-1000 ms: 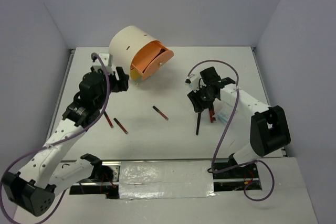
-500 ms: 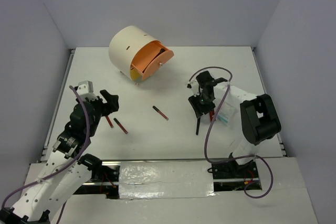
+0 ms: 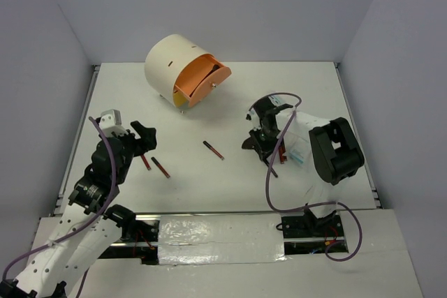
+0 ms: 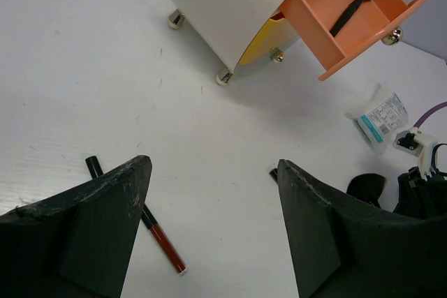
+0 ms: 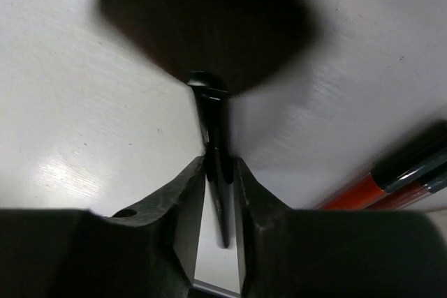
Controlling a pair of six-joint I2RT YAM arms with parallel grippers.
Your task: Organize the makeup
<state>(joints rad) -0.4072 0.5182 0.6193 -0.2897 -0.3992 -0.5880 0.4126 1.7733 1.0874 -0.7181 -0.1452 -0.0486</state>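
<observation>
The white table (image 3: 209, 186) carries a cream cylindrical chest (image 3: 166, 61) at the back, with its orange drawer (image 3: 201, 82) swung open. The left wrist view cuts off the chest's top and shows a thin black stick (image 4: 353, 6) lying in that drawer. From above, the right arm's dark links cover part of a clear packet (image 3: 299, 153) with white-blue contents. In that view the right gripper (image 3: 262, 143) merges with what it holds.

Close up, its fingers (image 5: 183, 200) pinch the slim handle of a dark fan-headed brush (image 5: 206, 26). The blurred fan head lies spread on the table just beyond the fingertips. Two black-and-red pencil sticks (image 5: 401, 172) lie just beside it, cut by the frame edge.

The left gripper (image 4: 209, 172) hangs over bare table with its jaws wide apart, holding nothing. One more red-and-black pencil (image 4: 157, 232) lies below it, its middle hidden behind the left finger.
</observation>
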